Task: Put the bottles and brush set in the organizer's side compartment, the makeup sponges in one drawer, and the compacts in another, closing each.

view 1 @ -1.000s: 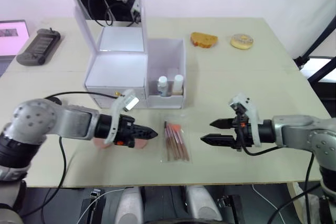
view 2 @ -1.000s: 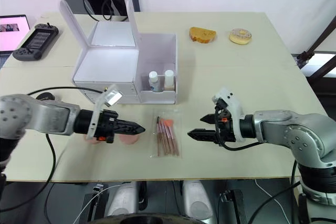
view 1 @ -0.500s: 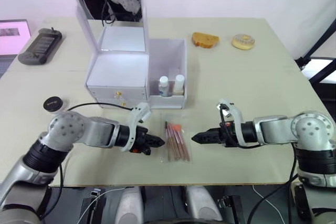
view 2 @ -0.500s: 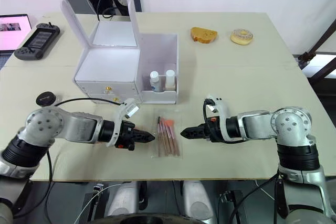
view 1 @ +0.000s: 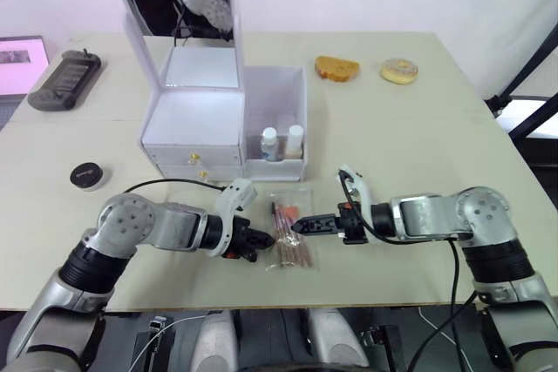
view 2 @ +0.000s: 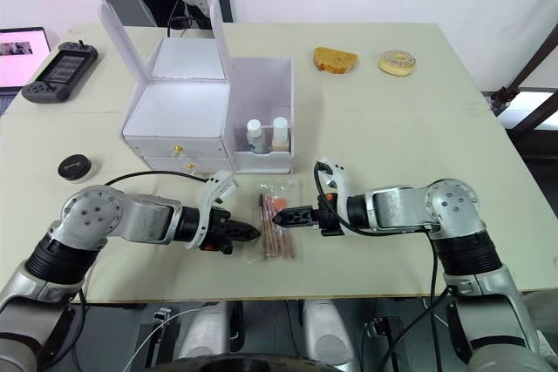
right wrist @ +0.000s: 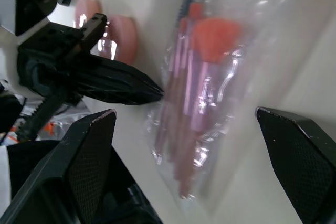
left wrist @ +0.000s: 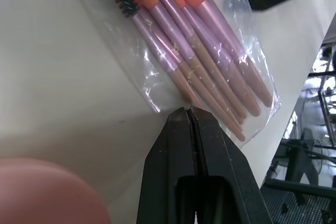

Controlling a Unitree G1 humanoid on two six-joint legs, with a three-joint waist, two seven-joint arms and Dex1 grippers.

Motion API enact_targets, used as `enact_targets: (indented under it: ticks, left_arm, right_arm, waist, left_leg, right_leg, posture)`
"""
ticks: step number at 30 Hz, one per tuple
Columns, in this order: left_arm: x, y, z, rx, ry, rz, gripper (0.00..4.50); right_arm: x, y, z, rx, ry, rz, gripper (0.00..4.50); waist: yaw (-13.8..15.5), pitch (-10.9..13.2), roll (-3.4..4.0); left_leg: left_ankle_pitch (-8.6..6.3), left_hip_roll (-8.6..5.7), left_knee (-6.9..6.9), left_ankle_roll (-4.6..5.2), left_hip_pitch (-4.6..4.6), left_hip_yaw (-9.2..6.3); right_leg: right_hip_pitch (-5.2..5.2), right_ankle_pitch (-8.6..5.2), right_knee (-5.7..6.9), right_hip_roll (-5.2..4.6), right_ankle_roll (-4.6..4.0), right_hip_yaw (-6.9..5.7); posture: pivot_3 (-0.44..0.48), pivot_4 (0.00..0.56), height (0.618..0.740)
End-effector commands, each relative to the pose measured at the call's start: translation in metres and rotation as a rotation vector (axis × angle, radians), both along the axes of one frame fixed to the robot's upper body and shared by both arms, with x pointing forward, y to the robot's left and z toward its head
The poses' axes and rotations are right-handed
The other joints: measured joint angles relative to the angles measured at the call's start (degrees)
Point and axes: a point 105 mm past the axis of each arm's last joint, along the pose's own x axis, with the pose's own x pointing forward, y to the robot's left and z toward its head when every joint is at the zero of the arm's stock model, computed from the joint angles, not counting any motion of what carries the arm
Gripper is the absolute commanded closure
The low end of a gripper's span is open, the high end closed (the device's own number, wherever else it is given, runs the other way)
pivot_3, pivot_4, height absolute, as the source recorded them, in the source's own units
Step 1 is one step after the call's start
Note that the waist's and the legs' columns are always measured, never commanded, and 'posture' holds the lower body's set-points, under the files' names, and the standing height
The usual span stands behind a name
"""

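The brush set (view 1: pixel 292 231) lies flat in its clear bag on the bench (view 1: pixel 410 145), just in front of the organizer (view 1: pixel 227 119), whose side compartment holds two bottles (view 1: pixel 282 141). The left gripper (left wrist: pixel 187 113) is clenched with nothing between its fingers, tips at the bag's edge. The right gripper (view 2: pixel 283 214) is spread wide over the bag's other side. A compact (view 1: pixel 86 175) sits well apart to the left.

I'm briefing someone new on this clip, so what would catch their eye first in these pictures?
Probably the two black hands meeting over the bagged brush set near the table's front edge: the left hand shut at its edge, the right hand open over the bag. Behind stands the white organizer, mirror lid up, two bottles in its side compartment.
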Motion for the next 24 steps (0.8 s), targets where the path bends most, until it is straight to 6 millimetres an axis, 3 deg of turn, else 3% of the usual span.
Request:
enact_targets:
  ticks: [1,8,15,18,24]
  left_arm:
    - [-0.001,0.002,-0.004,0.02,0.001,0.005,4.47]
    - [-0.002,0.001,-0.005,0.021,0.004,0.0,4.47]
    - [-0.002,0.002,-0.005,0.02,-0.002,0.009,4.47]
    - [-0.003,0.003,-0.005,0.018,-0.001,0.014,4.5]
    - [-0.003,0.004,-0.004,0.013,-0.005,0.018,4.5]
  right_arm:
    - [-0.007,0.015,-0.015,0.002,0.073,0.025,0.0]
    - [-0.009,0.035,-0.022,0.038,0.117,0.075,0.0]
    - [-0.008,0.036,-0.029,0.019,0.118,0.101,0.0]
    - [-0.007,0.032,-0.03,0.019,0.12,0.095,0.87]
    - [-0.002,0.027,-0.032,0.014,0.117,0.081,3.91]
  waist:
    - [0.0,-0.1,-0.03]
    - [-0.1,-0.3,-0.05]
    - [-0.1,-0.5,-0.04]
    - [0.0,-0.5,-0.04]
    - [0.0,-0.5,-0.04]
  left_leg:
    - [0.0,0.0,0.0,0.0,0.01,0.0]
    - [0.0,0.03,-0.05,0.0,0.11,-0.03]
    - [0.0,0.04,-0.07,0.01,0.12,-0.03]
    - [-0.01,0.04,-0.09,0.01,0.13,-0.03]
    - [-0.01,0.03,-0.11,0.01,0.08,-0.03]
  right_leg:
    - [0.01,0.0,0.0,0.0,0.0,0.0]
    - [0.06,-0.04,0.0,0.06,-0.08,0.0]
    - [0.06,-0.06,-0.03,0.06,-0.1,0.0]
    - [0.06,-0.08,-0.03,0.06,-0.16,0.0]
    - [0.06,-0.09,-0.12,0.05,-0.16,0.0]
  posture:
    - [0.0,0.15,0.74]
    - [0.0,0.15,0.74]
    - [0.0,0.15,0.74]
    - [0.0,0.15,0.74]
    - [0.0,0.15,0.74]
